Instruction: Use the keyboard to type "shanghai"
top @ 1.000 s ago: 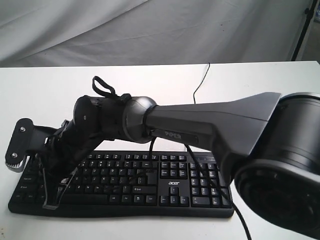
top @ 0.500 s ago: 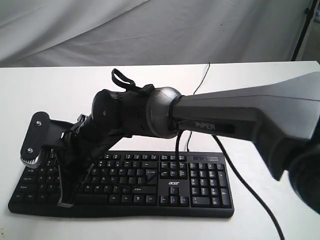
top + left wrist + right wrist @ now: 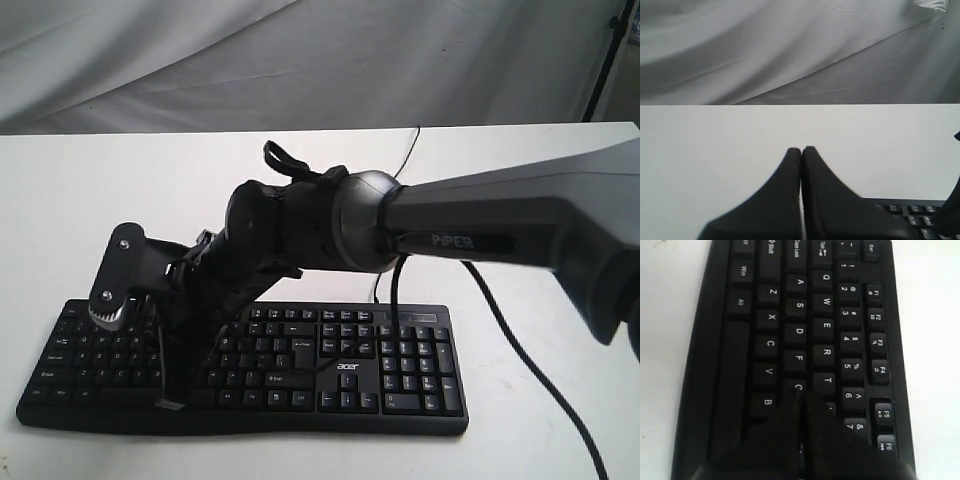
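Observation:
The black keyboard (image 3: 400, 372) lies along the front of the white table, its "acer" logo right of the letter block. My right arm reaches across from the right to the keyboard's left half. The right gripper (image 3: 168, 398) is shut and points down at the letter keys. In the right wrist view, the shut right gripper (image 3: 801, 391) hovers at the home row of the keyboard (image 3: 771, 315), its tips partly covering the key after F. The left gripper (image 3: 801, 148) is shut and empty above bare table, with a corner of the keyboard (image 3: 914, 212) beside it.
A thin black cable (image 3: 405, 160) runs from the keyboard toward the back of the white table (image 3: 100, 190). Grey-white cloth (image 3: 300, 60) hangs behind. The right arm's own cable (image 3: 540, 370) trails over the table at the right.
The right arm has swung to the right along the keyboard, carrying its shut gripper from the left end toward the middle of the letter keys.

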Controlling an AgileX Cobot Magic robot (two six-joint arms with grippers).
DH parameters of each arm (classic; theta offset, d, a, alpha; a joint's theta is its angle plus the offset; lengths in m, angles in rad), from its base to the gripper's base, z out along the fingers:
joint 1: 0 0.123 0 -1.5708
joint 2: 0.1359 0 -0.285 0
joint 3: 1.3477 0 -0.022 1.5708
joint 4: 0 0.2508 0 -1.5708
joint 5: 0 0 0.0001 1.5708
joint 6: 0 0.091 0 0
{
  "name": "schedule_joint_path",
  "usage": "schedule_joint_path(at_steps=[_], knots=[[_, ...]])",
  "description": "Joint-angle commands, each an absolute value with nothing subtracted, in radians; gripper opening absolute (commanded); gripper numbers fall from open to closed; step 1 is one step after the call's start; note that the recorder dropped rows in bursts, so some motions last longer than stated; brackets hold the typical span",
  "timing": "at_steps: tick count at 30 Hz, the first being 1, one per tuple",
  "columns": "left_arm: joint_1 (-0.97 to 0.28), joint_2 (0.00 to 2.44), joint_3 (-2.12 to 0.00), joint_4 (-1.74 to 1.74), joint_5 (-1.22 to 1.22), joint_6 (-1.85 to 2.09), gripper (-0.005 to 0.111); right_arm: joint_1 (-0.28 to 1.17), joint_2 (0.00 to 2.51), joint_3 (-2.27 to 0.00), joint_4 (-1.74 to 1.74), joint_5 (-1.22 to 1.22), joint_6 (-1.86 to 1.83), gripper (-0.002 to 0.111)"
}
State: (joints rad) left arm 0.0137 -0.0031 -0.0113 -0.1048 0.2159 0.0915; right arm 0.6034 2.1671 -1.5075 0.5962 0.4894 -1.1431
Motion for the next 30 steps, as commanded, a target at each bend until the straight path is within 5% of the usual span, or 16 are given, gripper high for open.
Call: schedule_joint_path(at_steps=[1, 30], knots=[[0.010, 0.000, -0.011, -0.109, 0.213, 0.090, 0.001, 0.594, 2.153, -1.502, 0.622, 0.488, -1.174, 0.000], [0.010, 0.000, -0.011, -0.109, 0.213, 0.090, 0.001, 0.594, 2.205, -1.502, 0.683, 0.457, -1.250, 0.000]])
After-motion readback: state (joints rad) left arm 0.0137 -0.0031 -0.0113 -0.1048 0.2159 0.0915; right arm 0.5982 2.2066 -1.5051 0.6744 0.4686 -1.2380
